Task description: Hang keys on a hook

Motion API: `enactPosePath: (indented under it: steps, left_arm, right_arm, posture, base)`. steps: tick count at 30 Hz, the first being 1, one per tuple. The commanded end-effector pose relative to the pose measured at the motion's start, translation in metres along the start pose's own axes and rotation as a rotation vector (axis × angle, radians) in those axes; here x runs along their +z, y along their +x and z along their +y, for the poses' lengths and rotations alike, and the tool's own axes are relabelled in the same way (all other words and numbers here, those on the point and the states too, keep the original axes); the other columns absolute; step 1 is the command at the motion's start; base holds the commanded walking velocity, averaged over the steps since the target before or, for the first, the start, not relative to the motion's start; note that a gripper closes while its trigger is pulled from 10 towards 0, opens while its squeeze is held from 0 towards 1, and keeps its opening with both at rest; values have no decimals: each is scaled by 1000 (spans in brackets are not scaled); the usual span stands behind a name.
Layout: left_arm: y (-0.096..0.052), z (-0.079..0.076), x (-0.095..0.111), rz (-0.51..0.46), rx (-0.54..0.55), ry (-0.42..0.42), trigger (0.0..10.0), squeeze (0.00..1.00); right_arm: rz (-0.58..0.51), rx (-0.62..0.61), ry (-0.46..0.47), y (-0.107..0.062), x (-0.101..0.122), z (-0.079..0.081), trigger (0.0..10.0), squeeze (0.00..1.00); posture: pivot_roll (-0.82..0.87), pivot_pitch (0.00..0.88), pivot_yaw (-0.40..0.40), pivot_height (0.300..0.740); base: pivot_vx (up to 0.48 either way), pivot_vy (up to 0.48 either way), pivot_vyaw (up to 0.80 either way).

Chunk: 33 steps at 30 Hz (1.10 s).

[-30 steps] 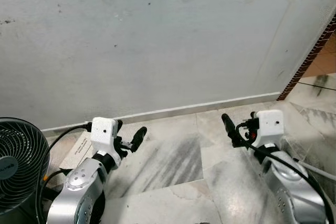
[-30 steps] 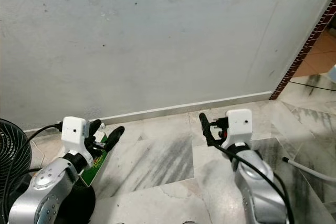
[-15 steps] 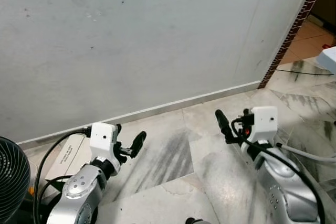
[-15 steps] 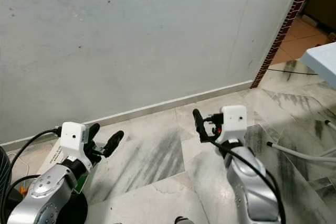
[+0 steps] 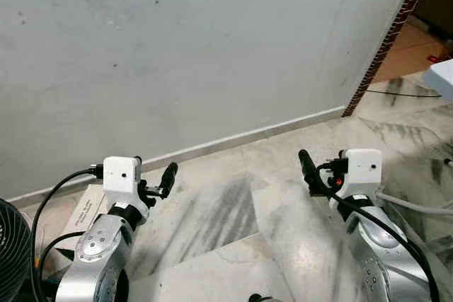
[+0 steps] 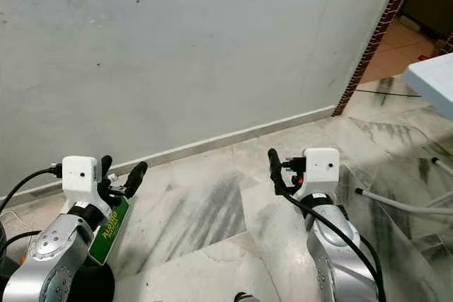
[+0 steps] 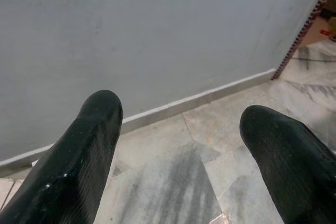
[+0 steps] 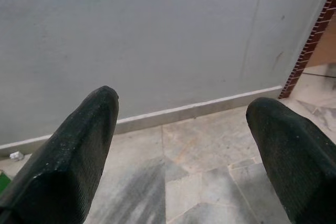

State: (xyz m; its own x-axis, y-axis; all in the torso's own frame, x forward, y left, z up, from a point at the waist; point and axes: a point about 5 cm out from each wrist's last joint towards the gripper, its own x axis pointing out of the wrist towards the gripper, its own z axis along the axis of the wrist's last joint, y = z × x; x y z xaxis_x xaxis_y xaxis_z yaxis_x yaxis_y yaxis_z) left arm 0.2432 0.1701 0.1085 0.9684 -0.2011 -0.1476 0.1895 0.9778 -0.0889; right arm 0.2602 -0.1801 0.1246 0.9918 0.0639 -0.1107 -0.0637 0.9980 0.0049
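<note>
Grey-veined marble floor [image 5: 233, 217], green-labelled box [image 6: 107, 231], black fan [image 5: 10, 245], white furniture leg

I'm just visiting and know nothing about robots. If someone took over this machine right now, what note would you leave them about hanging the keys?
Left gripper: open, holding nothing, raised in front of the robot and pointing at the wall.
Right gripper: open, holding nothing, also raised toward the wall.
Job's things: I can make out no keys and no hook; ahead are the plain grey wall, its skirting and the marble floor. A fan and a green-labelled box sit by the left arm; a brick edge lies to the right.
Done: nothing yet, as far as can be seen.
Left: find the keys, pick them up, find the hook, hang them.
</note>
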Motion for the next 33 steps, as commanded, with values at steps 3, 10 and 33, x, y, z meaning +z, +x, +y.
enactPosePath:
  steps: [3,10,33]
  left_arm:
    - [-3,6,-2,-53,5,40,10000,0]
    - [-4,18,6,-141,135,203,10000,0]
    - [10,7,16,-242,159,26,10000,0]
  right_arm:
    - [-39,-36,-6,-4,4,-7,10000,0]
    - [-127,-100,-110,-3,15,-14,10000,0]
    - [-89,-6,-1,11,12,7,10000,0]
  posture:
    - [-42,125,34,740]
    - [-50,123,28,740]
    - [-44,105,19,740]
  base:
    - [0,0,-623]
    - [0,0,0]
    - [0,0,0]
